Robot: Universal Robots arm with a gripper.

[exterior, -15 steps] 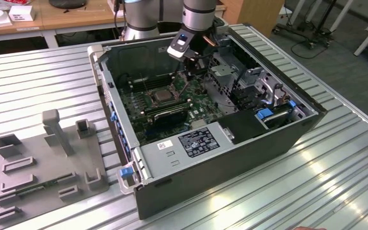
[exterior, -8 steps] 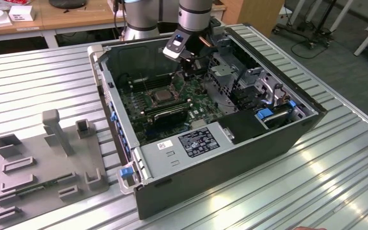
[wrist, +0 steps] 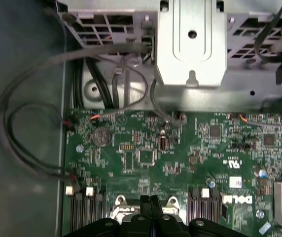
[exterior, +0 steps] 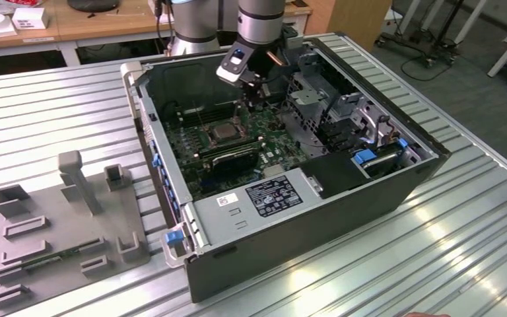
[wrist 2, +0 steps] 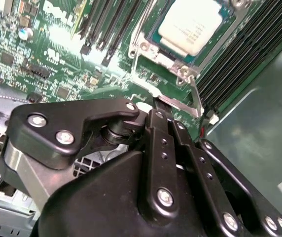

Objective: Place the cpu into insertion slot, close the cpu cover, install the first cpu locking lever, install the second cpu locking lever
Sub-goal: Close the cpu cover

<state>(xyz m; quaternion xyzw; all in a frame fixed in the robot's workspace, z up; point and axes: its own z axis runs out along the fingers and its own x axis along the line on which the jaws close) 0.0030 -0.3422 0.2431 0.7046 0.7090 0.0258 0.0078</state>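
In the exterior view my gripper (exterior: 253, 105) reaches down into the open computer case, above the green motherboard (exterior: 276, 148) and just behind the insertion slot (exterior: 222, 134). The second wrist view shows the cpu (wrist 2: 193, 24), silvery top up, lying in the slot with the cpu cover (wrist 2: 146, 47) framing it. A thin metal locking lever (wrist 2: 196, 98) runs along the socket's edge, close beyond my fingertips. My black fingers (wrist 2: 157, 129) are pressed together with nothing seen between them. In the first wrist view the gripper (wrist: 151, 200) sits just over the socket's metal edge (wrist: 120, 201).
Black memory slots (wrist 2: 106, 24) flank the socket. A metal drive cage (wrist: 190, 44) and loose cables (wrist: 27, 123) lie beside the board inside the case (exterior: 236, 201). A grey fixture plate (exterior: 60, 224) rests on the slatted table at the exterior view's left.
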